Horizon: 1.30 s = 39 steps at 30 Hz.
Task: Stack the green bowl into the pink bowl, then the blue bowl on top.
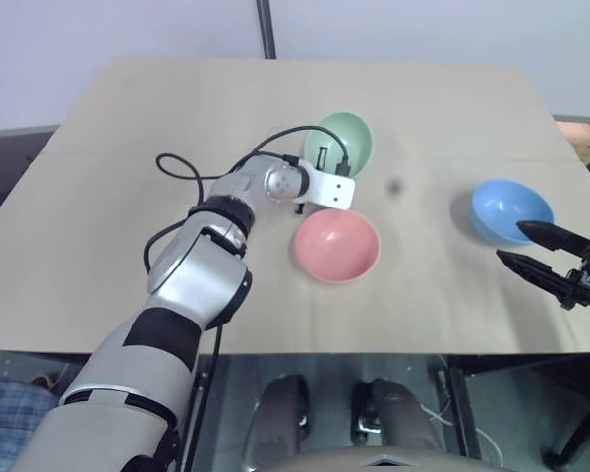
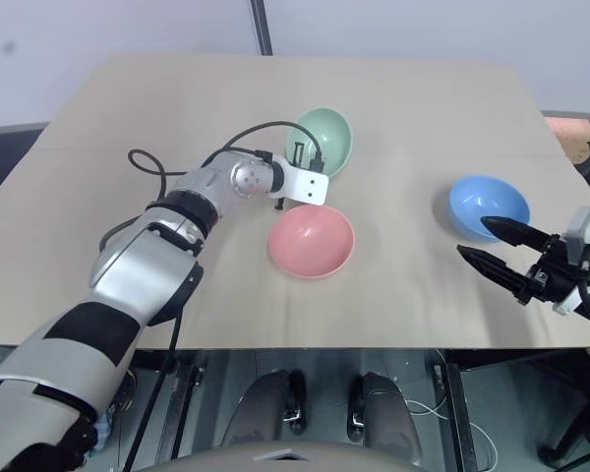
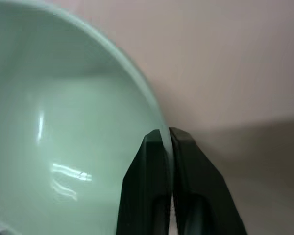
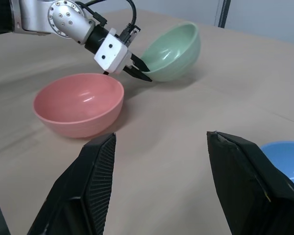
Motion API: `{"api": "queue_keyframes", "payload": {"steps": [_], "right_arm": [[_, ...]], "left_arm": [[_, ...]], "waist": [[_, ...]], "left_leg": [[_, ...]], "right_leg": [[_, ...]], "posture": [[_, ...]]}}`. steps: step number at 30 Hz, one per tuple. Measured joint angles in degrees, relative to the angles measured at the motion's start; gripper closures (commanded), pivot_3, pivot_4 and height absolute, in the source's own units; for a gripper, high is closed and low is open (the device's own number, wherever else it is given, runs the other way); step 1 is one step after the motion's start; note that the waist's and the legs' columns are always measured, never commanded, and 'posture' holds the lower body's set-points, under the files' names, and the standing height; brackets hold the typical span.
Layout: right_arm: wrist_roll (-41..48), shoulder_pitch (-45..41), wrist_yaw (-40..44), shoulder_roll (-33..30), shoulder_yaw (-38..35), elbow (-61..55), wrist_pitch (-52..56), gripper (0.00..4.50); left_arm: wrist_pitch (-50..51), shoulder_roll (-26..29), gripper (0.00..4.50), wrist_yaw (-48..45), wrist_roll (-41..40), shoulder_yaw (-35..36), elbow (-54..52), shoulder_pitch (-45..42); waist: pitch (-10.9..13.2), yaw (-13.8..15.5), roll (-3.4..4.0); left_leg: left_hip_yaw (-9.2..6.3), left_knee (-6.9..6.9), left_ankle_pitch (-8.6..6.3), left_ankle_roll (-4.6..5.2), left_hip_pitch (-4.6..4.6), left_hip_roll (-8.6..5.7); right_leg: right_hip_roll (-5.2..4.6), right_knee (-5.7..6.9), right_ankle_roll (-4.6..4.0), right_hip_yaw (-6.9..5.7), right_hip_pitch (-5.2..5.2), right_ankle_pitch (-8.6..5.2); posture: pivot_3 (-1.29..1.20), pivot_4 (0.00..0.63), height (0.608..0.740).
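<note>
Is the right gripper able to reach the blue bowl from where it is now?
Probably yes. The right gripper is open and sits right beside the blue bowl, with nothing between them.

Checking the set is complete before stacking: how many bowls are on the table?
3. The green bowl is farthest back, its rim pinched by the left gripper; the pink bowl sits just nearer; the blue bowl is right.

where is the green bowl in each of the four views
Left eye view: the green bowl sits past the middle of the table, tilted, its near rim pinched by the left gripper.
Right eye view: same spot, above the pink bowl.
Left wrist view: its pale inside spreads from the corner, rim between the fingers.
Right wrist view: upper middle, tipped, behind the pink bowl.
Shared landmark: the pink bowl, just nearer the robot than the green one.
</note>
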Motion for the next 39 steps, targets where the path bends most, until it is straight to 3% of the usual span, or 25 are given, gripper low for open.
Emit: {"api": "queue_keyframes", "payload": {"steps": [6, 13, 19, 20, 23, 25, 28, 31, 39], "right_arm": [[0.0, -0.1, 0.4, -0.2, 0.0, 0.1, 0.0, 1.23], [0.0, 0.2, 0.9, -0.2, -0.1, 0.1, 0.0, 1.23], [-0.1, 0.4, 1.1, -0.2, -0.1, 0.2, 0.0, 1.23], [-0.1, 0.4, 1.1, -0.2, -0.1, 0.2, 0.0, 1.23], [-0.1, 0.0, 1.1, -0.2, 0.1, 0.2, 0.0, 1.23], [-0.2, -0.3, 1.1, -0.2, 0.2, 0.4, -0.1, 1.23], [-0.2, -0.6, 1.1, -0.2, 0.2, 0.6, -0.1, 1.23], [-0.3, -0.6, 1.1, -0.2, 0.2, 0.6, -0.2, 1.23], [-0.5, -0.3, 1.0, -0.2, 0.2, 0.6, -0.2, 1.23]], "left_arm": [[-2.3, 2.3, 4.43, -0.7, 0.3, -0.4, 0.0, -0.6], [-15.1, 8.2, 4.43, -12.5, -4.8, 2.0, -5.9, -4.5], [-19.9, 14.7, 4.43, -38.9, -22.3, 4.2, -24.4, -0.1], [-16.9, 17.1, 4.43, -47.5, -28.4, 4.0, -31.9, 3.4], [-12.8, 19.5, 4.43, -54.3, -33.7, 3.8, -39.0, 6.9], [-7.3, 23.1, 4.43, -61.2, -41.5, 2.7, -50.7, 11.5], [-2.6, 26.6, 4.43, -63.7, -48.0, -0.4, -61.5, 14.2], [0.0, 27.1, 4.43, -63.7, -51.2, -0.6, -65.9, 14.6], [0.7, 26.9, 4.43, -63.7, -51.6, -0.6, -65.6, 14.5]], "waist": [[0.0, 0.0, 0.0], [0.0, 0.0, 0.0], [0.0, -0.3, 0.04], [0.0, -0.4, 0.05], [0.0, -0.5, 0.06], [0.0, -0.4, 0.07], [0.0, 0.1, 0.08], [0.0, 0.3, 0.08], [0.0, 0.0, 0.09]], "left_leg": [[0.0, 0.0, 0.0, 0.0, 0.0, 0.0], [0.02, -0.01, 0.06, -0.1, 0.0, 0.0], [0.09, -0.01, 0.14, -0.24, 0.08, 0.02], [0.1, -0.01, 0.15, -0.25, 0.1, 0.05], [0.09, 0.04, 0.17, -0.27, 0.11, 0.06], [0.08, 0.08, 0.17, -0.27, 0.13, 0.07], [0.0, 0.17, 0.16, -0.26, 0.13, 0.05], [-0.11, 0.27, 0.14, -0.23, 0.19, 0.03], [-0.11, 0.27, 0.13, -0.21, 0.31, 0.05]], "right_leg": [[0.01, 0.0, 0.0, 0.0, -0.01, 0.0], [-0.02, -0.01, -0.01, -0.01, 0.0, 0.0], [0.0, 0.05, -0.02, 0.09, 0.0, 0.0], [0.02, 0.08, -0.02, 0.1, 0.0, 0.0], [0.08, 0.12, -0.02, 0.1, 0.0, 0.0], [0.07, 0.12, -0.02, 0.11, 0.06, 0.0], [0.08, 0.11, -0.01, 0.06, 0.14, 0.0], [0.13, 0.1, 0.0, -0.04, 0.31, 0.0], [0.29, 0.1, 0.0, -0.02, 0.41, 0.0]], "posture": [[0.0, 0.15, 0.74], [0.0, 0.15, 0.74], [0.0, 0.15, 0.74], [0.0, 0.15, 0.74], [0.0, 0.15, 0.74], [0.0, 0.15, 0.74], [0.0, 0.15, 0.74], [0.0, 0.15, 0.74], [0.0, 0.15, 0.74]]}}
